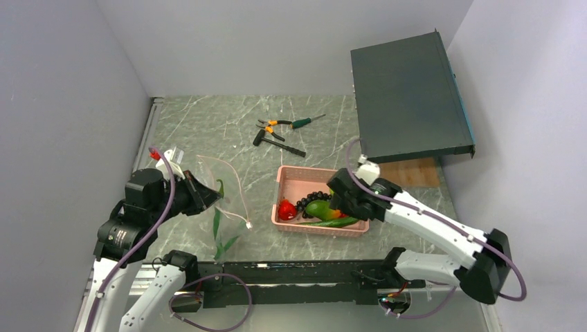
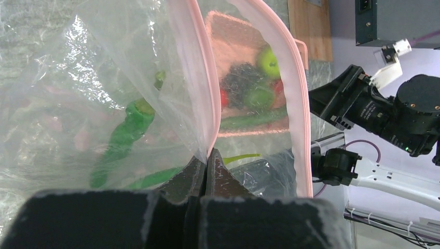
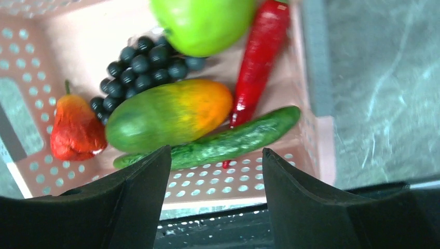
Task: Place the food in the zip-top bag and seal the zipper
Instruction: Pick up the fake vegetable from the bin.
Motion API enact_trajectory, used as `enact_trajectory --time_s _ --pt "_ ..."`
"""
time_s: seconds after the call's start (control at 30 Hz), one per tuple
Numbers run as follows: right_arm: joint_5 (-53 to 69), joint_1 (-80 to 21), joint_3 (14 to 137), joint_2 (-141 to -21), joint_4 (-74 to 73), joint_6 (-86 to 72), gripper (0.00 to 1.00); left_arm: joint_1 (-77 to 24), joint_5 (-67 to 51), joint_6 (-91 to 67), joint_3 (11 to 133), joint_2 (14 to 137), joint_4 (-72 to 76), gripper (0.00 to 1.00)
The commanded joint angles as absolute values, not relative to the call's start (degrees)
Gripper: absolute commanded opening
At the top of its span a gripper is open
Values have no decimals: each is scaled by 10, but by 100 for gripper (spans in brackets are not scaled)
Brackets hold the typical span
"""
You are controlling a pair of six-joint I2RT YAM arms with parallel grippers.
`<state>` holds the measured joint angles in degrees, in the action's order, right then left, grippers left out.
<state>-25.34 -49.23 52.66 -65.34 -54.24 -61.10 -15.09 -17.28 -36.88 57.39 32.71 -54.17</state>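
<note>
My left gripper [image 2: 207, 155] [image 1: 206, 196] is shut on the zip-top bag [image 2: 78, 78] [image 1: 230, 200], pinching the pink zipper [image 2: 205, 93] at the mouth and holding it up. Long green peppers [image 2: 127, 129] [image 1: 220, 225] lie inside the bag. My right gripper [image 3: 217, 153] [image 1: 344, 204] hangs open and empty over the pink basket [image 3: 223, 181] [image 1: 294, 176]. In the basket lie a green apple [image 3: 205, 23], a dark grape bunch [image 3: 140, 65], a green-orange mango [image 3: 168, 116], a red chilli [image 3: 257, 62], a long green cucumber [image 3: 228, 140] and a small red fruit [image 3: 75, 132].
Orange-handled pliers and other hand tools [image 1: 280, 131] lie behind the basket. A dark flat box [image 1: 408, 97] stands tilted at the back right over a wooden board [image 1: 408, 173]. A black rail [image 1: 291, 277] runs along the near edge.
</note>
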Motion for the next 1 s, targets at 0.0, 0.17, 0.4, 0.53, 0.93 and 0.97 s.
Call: enact_trajectory --time_s 0.0,0.17,0.4,0.53,0.93,0.97 --pt "-296 -466 490 -600 -595 -796 65 -153 -183 -370 575 326 -517 0" --pt "-265 -404 471 -611 -589 -801 65 -154 -177 -368 584 321 -530 0" --pt "-228 -376 460 -663 -562 -805 63 -153 -178 -372 583 322 -524 0" --pt "-228 -375 457 -671 -563 -811 63 -154 -179 -372 584 324 -525 0" --pt "-202 -375 413 -683 -525 -840 60 -154 -180 -371 577 326 -517 0" --pt "-204 -375 414 -682 -522 -837 56 -154 -182 -372 576 326 -516 0"
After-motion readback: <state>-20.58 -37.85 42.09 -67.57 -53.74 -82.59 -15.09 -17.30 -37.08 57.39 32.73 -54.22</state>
